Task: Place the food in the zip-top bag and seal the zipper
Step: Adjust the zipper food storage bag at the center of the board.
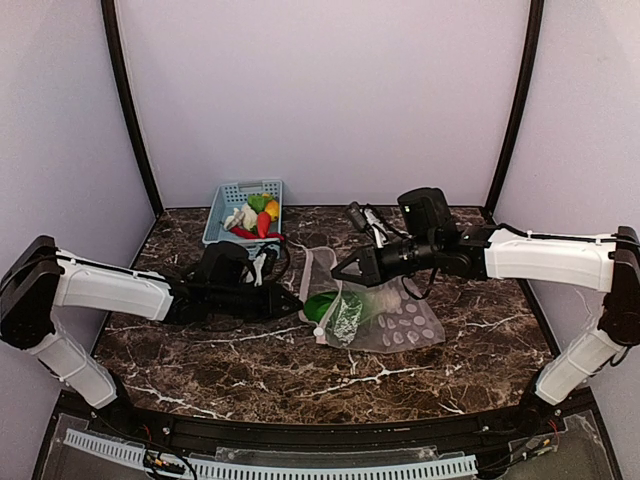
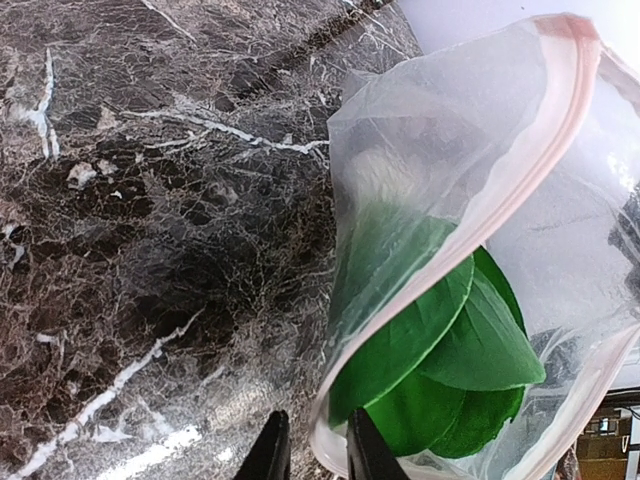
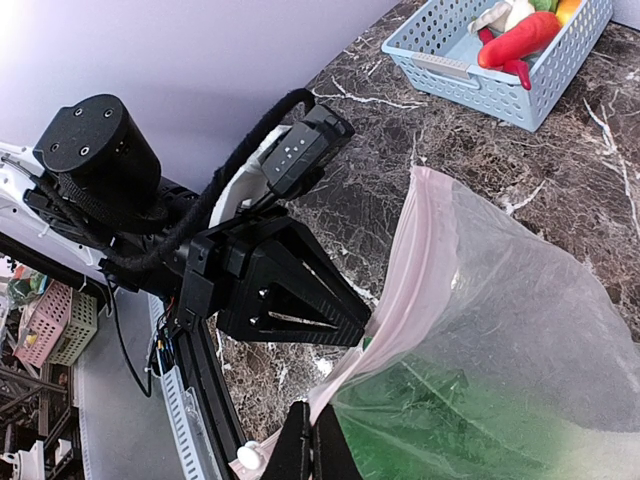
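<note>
- At the centre of the surface (image 1: 200,350), the zip-top bag (image 1: 405,322) lies with the green leafy one (image 2: 440,350) in its mouth.
- The right tool (image 3: 312,442) is clamped on the zipper (image 3: 400,290), holding the mouth raised.
- The left tool (image 2: 312,455) is narrow at the lower rim; whether it grips cannot be told.
- Step judged: loading. The next move calls for raising the bag's mouth with both tools.

In the left wrist view the left gripper (image 2: 318,455) shows only two fingertips, the rest cut off by the bottom edge; whether they pinch the rim of the bag (image 2: 560,230) cannot be told. The bag runs out of the picture to the right and below. Plastic half veils the green leaf toy (image 2: 480,350), and a pale blur (image 2: 385,180) behind the film is unreadable. In the right wrist view the top edge cuts the basket (image 3: 470,85), and the bottom edge cuts the right gripper (image 3: 312,450)
</note>
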Controlling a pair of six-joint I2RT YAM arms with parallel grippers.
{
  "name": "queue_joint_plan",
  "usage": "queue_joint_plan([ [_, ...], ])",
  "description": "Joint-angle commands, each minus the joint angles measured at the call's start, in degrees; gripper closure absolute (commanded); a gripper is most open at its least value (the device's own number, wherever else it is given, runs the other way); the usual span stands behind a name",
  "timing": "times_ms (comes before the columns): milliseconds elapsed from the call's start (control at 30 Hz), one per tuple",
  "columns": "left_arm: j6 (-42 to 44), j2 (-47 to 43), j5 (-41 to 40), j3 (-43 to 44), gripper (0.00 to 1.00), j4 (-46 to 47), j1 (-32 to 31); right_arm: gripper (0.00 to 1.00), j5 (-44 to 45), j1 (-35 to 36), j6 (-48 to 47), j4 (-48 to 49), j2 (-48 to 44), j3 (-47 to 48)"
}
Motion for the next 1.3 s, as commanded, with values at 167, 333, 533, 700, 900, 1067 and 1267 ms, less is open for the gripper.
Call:
queue_joint_plan([
  [167, -0.22, 1.64, -0.92, -0.64, 0.83, 0.4, 0.36, 1.0, 0.67, -0.2, -0.1, 2.03, -1.4, -0.74],
  [333, -0.67, 2.63, -0.12, -0.64, 0.83, 1.75, 0.36, 1.0, 0.68, -0.2, -0.13, 2.03, -1.31, -0.73],
  [533, -1.76, 4.38, 1.08, -0.6, 0.86, 4.71, 0.42, 1.0, 0.78, -0.25, -0.27, 1.95, -1.41, -0.84],
  [700, -3.61, 5.53, 3.84, -0.99, 0.91, 8.97, 0.42, 1.0, 1.2, -0.28, -0.12, 1.86, -1.48, -0.91],
  [900, -6.02, 2.8, 5.57, -2.88, 0.99, 15.13, 1.31, 1.0, 5.69, -1.08, 0.94, -1.18, -2.93, -0.6],
  [1067, -2.58, -2.16, 8.62, 2.3, 0.99, 9.32, 1.85, 1.0, 10.7, -3.3, 0.86, -7.23, -5.94, 1.18],
  [1267, 5.88, -4.1, 9.63, 16.28, 0.99, -5.18, 1.87, 1.0, 17.34, -6.48, -1.61, -13.75, -11.66, 6.1],
])
